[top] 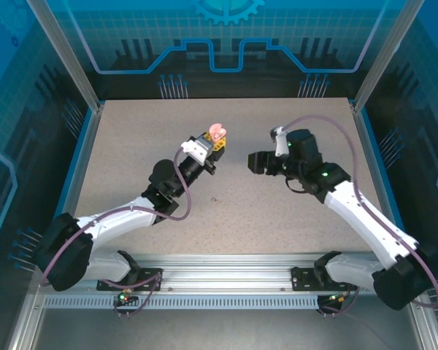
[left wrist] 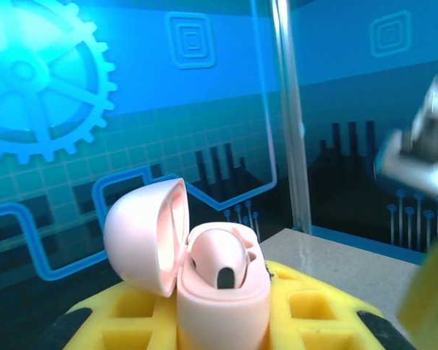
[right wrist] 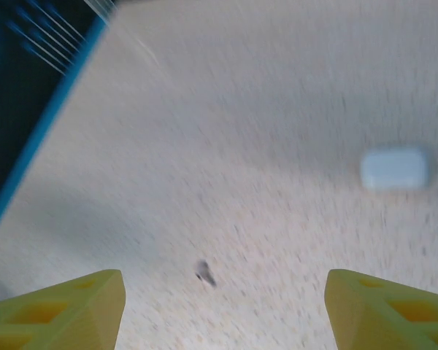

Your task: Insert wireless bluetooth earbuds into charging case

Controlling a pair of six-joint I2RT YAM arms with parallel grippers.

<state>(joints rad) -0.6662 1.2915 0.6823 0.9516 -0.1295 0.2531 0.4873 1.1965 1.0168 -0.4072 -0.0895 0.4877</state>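
The left gripper (top: 213,147) is clamped on the open pink charging case (left wrist: 223,306), which looks lifted off the table (top: 233,233), its lid (left wrist: 142,237) swung back to one side. A pinkish earbud (left wrist: 220,261) appears to sit in the well; I can't tell whether a second one is beside it. The right gripper (right wrist: 223,313) faces the case from nearby, its yellow fingers spread with nothing between them, looking down at tabletop.

What worries me is that the case sits a little tilted in the fingers. A nudge from the right gripper against the lid could twist it or snap it closed, and a loosely seated earbud might tip out. A small dark speck (right wrist: 203,273) lies on the table below the right gripper, too small to say whether it is an earbud. The white case (right wrist: 394,169) lies well off to one side, blurred.

The middle of the table is open. Its blue-edged border (right wrist: 36,160) and the enclosure post (left wrist: 288,117) stand well away from both grippers.
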